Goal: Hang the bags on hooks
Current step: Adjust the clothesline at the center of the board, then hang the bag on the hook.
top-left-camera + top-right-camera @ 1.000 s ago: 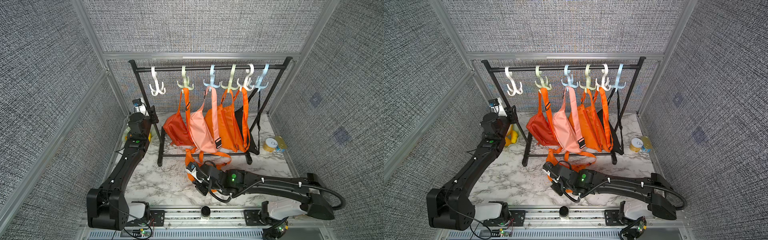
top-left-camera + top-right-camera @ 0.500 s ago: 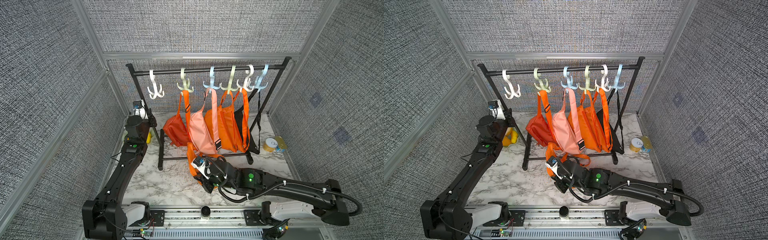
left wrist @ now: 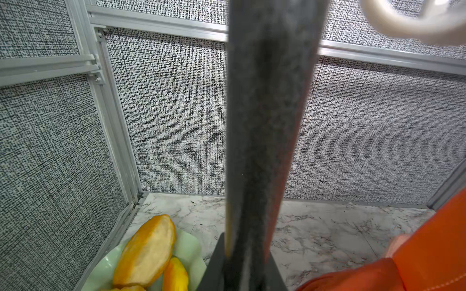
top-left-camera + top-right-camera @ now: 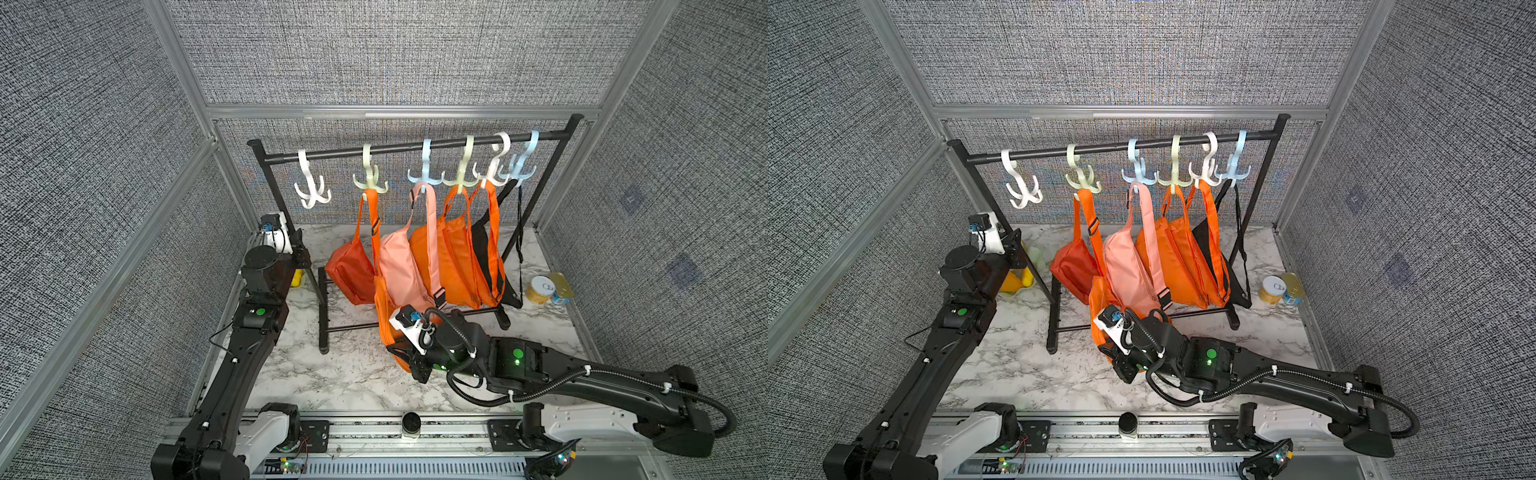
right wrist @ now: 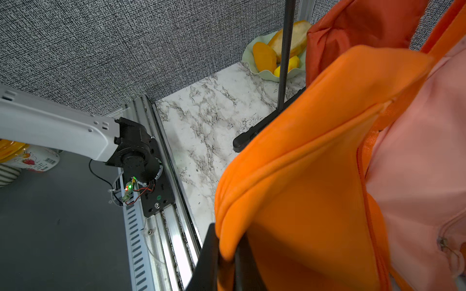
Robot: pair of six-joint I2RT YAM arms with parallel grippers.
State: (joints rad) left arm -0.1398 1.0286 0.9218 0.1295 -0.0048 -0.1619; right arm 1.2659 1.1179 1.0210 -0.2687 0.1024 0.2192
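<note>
right gripper (image 5: 228,254) fingers pinched tight on orange bag (image 5: 302,176) fabric; left gripper (image 3: 245,267) fingers closed narrow, clamping rack post (image 3: 267,100).

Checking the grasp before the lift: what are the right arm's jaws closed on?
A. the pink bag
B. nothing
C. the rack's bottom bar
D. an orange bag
D: in the right wrist view the right gripper pinches a fold of the orange bag between its jaws, while the left gripper grips the rack post.
</note>
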